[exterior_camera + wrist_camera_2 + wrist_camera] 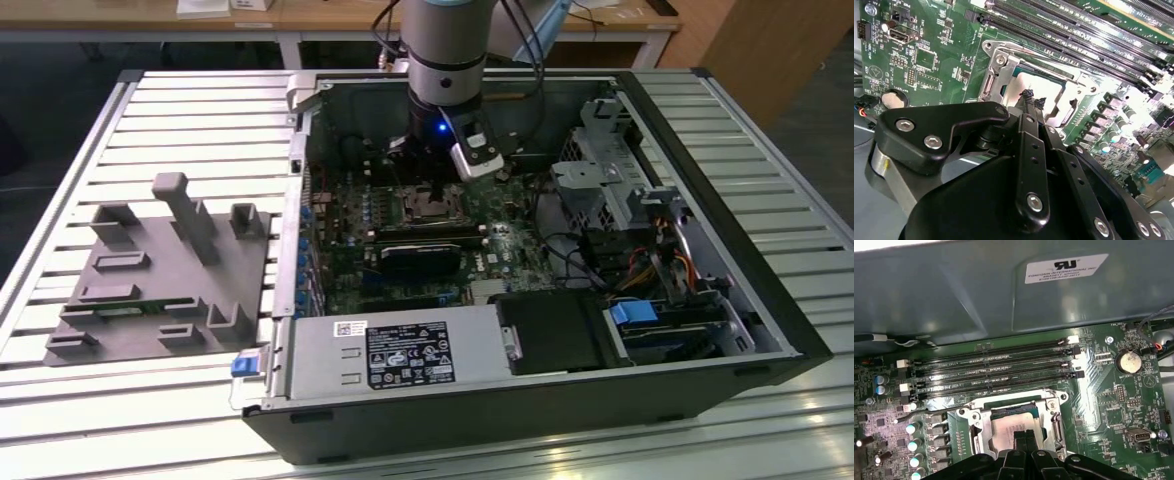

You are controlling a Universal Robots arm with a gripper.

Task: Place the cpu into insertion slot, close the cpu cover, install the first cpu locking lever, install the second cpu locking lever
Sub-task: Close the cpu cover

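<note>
Tagger: Claw (1030, 98) status? Need it fast.
Checker: Fingers (1026, 130) pressed together, no real gap, nothing pinched between them. Tips sit right at the top face of the cpu (1004, 426). Touching or just above, can't tell.
Tagger: Where's the cpu?
Checker: Lying flat in the insertion slot (407, 210), on the green motherboard (939, 45), inside the open computer case (534, 415).
Tagger: And the cpu cover (996, 75)?
Checker: Down around the chip, with the silver top showing through its square cut-out. Fully seated or not, can't tell.
Tagger: Levers?
Checker: In the first wrist view one thin wire lever (929, 412) runs from a corner of the insertion slot out toward a row of capacitors (913, 445). Latched or loose, can't tell.
Tagger: Neighbours on the board?
Checker: Four long black memory slots (999, 371) just beside the insertion slot, parallel to one edge. Coin cell battery (1129, 361) well apart from it, near the board's edge.
Tagger: Exterior view, quick.
Checker: Arm (447, 50) stands vertical over the insertion slot, reaching into the case. The case lies on a slatted metal tabletop (200, 110). Grey fixture block (160, 270) sits on the tabletop at the exterior view's left, apart from the case. Power supply (387, 350) is at the near end of the case.
</note>
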